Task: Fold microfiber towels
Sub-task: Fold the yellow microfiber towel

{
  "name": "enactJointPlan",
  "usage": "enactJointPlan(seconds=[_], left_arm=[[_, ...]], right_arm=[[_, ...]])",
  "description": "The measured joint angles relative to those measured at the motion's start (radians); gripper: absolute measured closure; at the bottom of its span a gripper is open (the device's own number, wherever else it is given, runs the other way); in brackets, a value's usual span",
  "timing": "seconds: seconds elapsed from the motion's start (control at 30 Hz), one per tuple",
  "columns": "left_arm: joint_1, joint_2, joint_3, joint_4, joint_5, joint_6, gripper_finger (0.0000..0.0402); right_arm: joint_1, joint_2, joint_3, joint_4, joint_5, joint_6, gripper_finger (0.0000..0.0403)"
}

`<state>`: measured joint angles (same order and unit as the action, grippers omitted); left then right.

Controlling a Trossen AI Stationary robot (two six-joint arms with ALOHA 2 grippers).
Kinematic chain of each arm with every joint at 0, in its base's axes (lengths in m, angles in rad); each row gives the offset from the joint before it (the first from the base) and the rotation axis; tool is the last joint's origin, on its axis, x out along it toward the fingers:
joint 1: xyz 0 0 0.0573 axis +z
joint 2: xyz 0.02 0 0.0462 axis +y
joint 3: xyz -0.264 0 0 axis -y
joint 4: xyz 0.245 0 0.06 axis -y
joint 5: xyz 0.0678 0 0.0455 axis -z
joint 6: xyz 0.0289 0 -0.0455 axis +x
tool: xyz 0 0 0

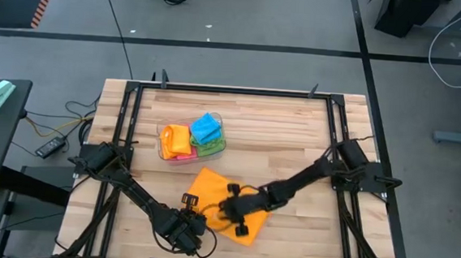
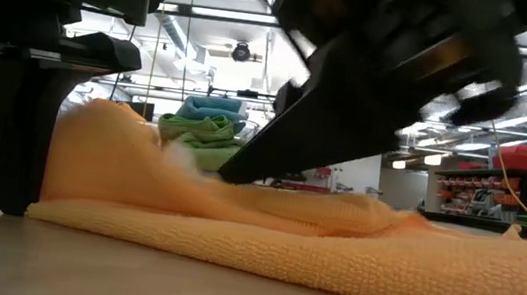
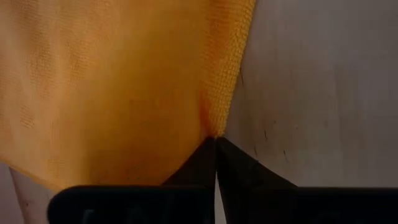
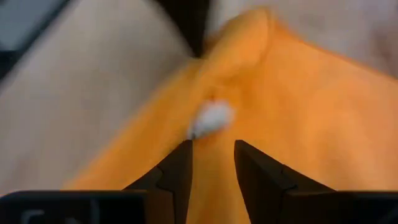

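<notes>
One orange towel (image 1: 227, 200) lay spread on the table (image 1: 295, 142) near its front edge. The left gripper (image 3: 215, 138) had its fingers pinched shut on the towel's edge. The right gripper (image 4: 212, 147) hovered over the cloth, fingers apart, the fabric between and beneath them.

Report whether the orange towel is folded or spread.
Mostly spread: the orange towel lies open on the table, one edge pinched and lifted by the left hand.

A light butcher-block table (image 1: 279, 132) in a black frame stands on grey floor (image 1: 243, 61) crossed by dark lines and cables, while exposed ducts (image 2: 181, 37), ceiling lights and red shelving (image 2: 501, 182) fill the room beyond.
</notes>
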<state>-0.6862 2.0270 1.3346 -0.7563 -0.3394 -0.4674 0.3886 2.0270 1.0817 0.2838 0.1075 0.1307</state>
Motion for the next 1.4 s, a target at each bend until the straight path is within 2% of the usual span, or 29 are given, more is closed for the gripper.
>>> enactJointPlan(seconds=[0.3,0.5,0.63,0.87,1.0,1.1,1.33,1.4], left_arm=[[0.0,0.0,0.0,0.0,-0.002,-0.001,0.0382],[-0.002,0.0,0.0,0.0,-0.005,-0.004,0.0373],[-0.003,0.0,0.0,0.0,-0.006,-0.021,0.0376],[-0.003,0.0,0.0,0.0,-0.006,-0.021,0.0385],[-0.003,-0.001,0.0,0.0,-0.006,-0.021,0.0383],[-0.003,-0.001,0.0,0.0,-0.005,-0.021,0.0378],[-0.003,-0.001,0.0,0.0,-0.007,-0.021,0.0376],[-0.003,-0.001,0.0,0.0,-0.006,-0.021,0.038]], right_arm=[[0.101,0.0,0.0,0.041,-0.023,-0.065,0.0276],[0.067,-0.018,0.031,0.042,0.073,-0.104,0.0276],[0.027,-0.018,0.037,0.049,0.075,-0.131,0.0276],[0.011,0.082,0.039,0.2,0.068,-0.145,0.0276],[0.006,0.12,0.083,0.218,0.099,-0.13,0.0276],[0.002,0.147,0.115,0.191,0.031,-0.138,0.0276],[0.027,0.163,0.158,0.079,-0.233,-0.117,0.0276],[0.034,0.151,0.158,0.042,-0.261,-0.129,0.0276]])
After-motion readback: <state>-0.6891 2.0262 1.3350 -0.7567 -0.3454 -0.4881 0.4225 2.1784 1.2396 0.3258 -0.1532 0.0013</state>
